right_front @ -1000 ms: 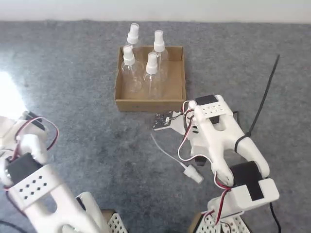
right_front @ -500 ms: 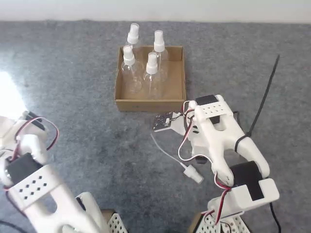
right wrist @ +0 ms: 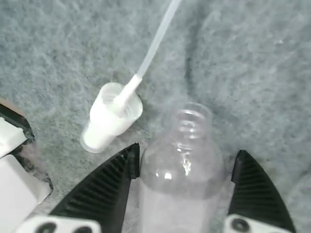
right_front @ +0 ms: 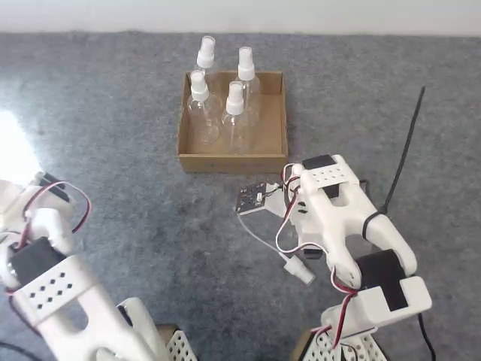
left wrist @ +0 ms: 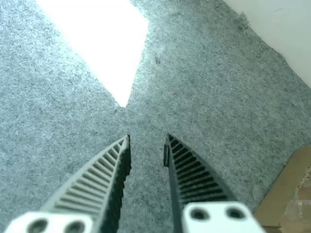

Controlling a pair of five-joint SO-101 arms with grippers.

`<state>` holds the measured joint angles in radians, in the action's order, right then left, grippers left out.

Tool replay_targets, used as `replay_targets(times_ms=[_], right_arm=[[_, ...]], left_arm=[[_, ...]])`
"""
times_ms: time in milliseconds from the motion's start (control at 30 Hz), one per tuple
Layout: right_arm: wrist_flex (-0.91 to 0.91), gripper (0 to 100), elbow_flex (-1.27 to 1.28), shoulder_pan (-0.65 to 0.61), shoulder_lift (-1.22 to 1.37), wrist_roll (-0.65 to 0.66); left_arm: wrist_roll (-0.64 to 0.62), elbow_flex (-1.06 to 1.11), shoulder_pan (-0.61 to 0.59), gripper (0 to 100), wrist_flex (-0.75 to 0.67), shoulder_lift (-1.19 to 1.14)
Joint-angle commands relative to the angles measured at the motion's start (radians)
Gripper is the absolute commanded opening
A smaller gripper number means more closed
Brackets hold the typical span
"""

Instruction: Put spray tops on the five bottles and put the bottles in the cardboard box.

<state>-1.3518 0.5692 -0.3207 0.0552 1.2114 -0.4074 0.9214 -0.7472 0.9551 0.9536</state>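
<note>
The right gripper (right wrist: pixel 187 150) is holding the uncapped bottle (right wrist: pixel 183 167). Its 2 black jaws are spread wide around the clear body, and the open neck sticks out past the fingertips. The loose spray top (right wrist: pixel 111 119) lies on its side on the grey carpet (right wrist: pixel 252 58), just beside the bottle's neck and close to 1 jaw tip. As far as I can see it isn't touching the bottle. Its dip tube (right wrist: pixel 155 39) runs away from the gripper and gets cut off at the frame edge.

In the high view, the right arm (right_front: pixel 338 218) sits right over the bottle and jaws, so the grip can't be checked from there.

The cardboard box (right_front: pixel 274 120) is just beyond that arm. 4 capped bottles (right_front: pixel 235 113) stand in it, bunched toward the side away from the arm. Their clear bodies are hard to make out.

The left gripper (left wrist: pixel 147 145) hangs over bare carpet, jaws a narrow gap apart with nothing between them.
</note>
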Motion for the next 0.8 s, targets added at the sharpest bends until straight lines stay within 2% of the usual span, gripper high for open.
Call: replay_targets(times_ms=[0,200,400,533,767], right_arm=[[0.016,23.3,-0.006,-0.019,-0.065,0.012],[0.010,8.1,-0.006,-0.018,-0.070,0.011],[0.004,7.9,-0.008,-0.018,-0.077,0.009],[0.002,7.6,-0.008,-0.018,-0.125,-0.048],[-0.120,7.6,-0.008,-0.024,-0.321,-0.063]], left_arm=[[-0.005,-0.008,0.005,11,-0.026,0.026],[-0.005,-0.008,0.005,11,-0.026,0.026],[-0.005,-0.008,0.005,11,-0.026,0.026],[-0.005,-0.008,0.005,11,-0.026,0.026],[-0.005,-0.007,0.026,11,-0.026,0.026]])
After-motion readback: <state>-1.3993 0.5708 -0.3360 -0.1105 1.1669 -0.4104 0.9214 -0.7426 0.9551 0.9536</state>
